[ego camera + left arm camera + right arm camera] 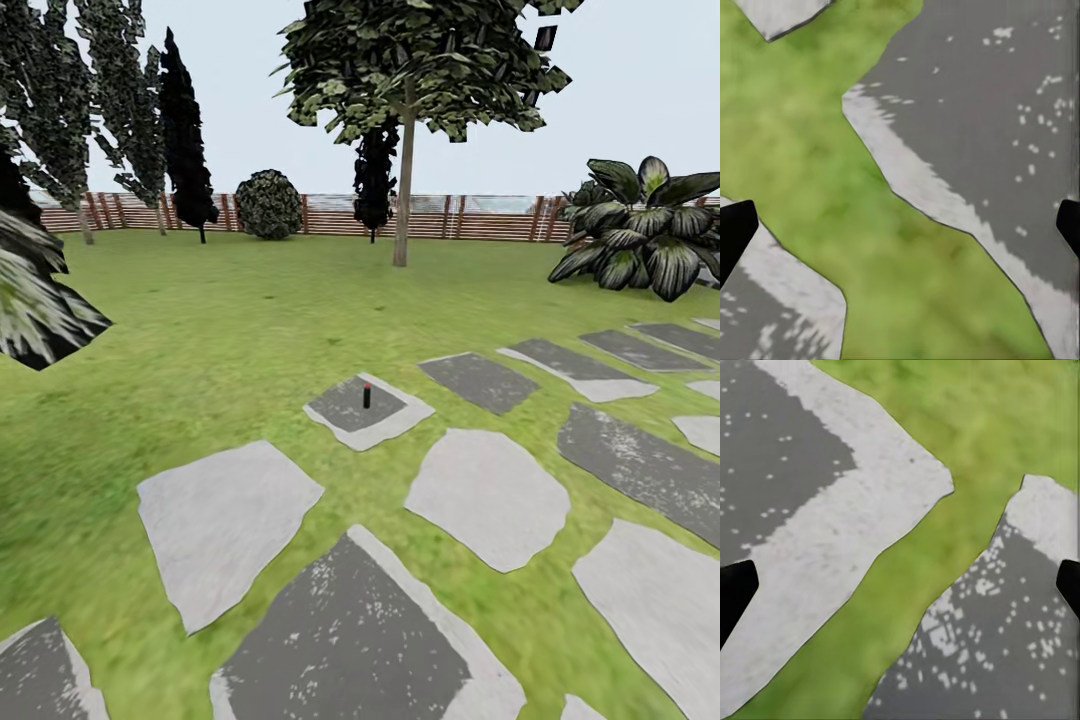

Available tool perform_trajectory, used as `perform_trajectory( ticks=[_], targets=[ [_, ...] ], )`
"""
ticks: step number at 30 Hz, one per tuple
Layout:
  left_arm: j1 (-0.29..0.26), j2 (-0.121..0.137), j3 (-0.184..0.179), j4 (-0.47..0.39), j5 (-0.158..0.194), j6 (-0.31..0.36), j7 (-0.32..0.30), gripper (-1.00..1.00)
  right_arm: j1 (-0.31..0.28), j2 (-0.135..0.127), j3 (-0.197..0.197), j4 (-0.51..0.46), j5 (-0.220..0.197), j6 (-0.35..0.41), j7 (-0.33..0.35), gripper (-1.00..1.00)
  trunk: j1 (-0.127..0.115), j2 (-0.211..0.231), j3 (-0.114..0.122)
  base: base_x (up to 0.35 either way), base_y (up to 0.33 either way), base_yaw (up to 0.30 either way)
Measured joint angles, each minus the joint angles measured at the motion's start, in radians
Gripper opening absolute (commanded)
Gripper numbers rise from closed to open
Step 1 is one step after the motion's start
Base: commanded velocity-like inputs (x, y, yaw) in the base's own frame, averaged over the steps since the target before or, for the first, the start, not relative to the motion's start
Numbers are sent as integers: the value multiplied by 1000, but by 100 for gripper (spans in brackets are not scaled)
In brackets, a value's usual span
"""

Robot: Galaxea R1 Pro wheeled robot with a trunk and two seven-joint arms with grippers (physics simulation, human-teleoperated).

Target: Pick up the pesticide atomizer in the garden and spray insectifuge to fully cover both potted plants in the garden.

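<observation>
The task looks barely begun. The pesticide atomizer [367,396] stands upright, untouched, on a small grey stepping stone [385,425] in the middle distance of the head view, slightly left of centre, well apart from the robot. It reads as a slim dark body with a reddish mark near the top; finer detail is too small to tell. Nothing has been picked up and no whitish specks of spray are visible anywhere. A broad-leaved plant [640,228] grows at the far right beside the line of stones, but whether it is one of the two plants to be sprayed I cannot tell. What is left, by my judgement, is everything: closing the distance to the bottle, grasping it, then reaching and covering both plants.

The left gripper [900,225] hangs over lawn [810,150] and paving with its dark fingers [735,232] spread wide, nothing between them and nothing touched. The right gripper [900,585] is likewise spread wide and empty, its fingers [735,592] apart above a pale stone and a darker one with grass between.
</observation>
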Motion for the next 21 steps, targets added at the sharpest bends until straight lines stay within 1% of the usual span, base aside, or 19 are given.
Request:
perform_trajectory(
  ticks=[21],
  targets=[
    [1,0,0,0,0,0,0,100,0,0,2,2,1,0,0,100,0,0,0,286,-155,0]
  ],
)
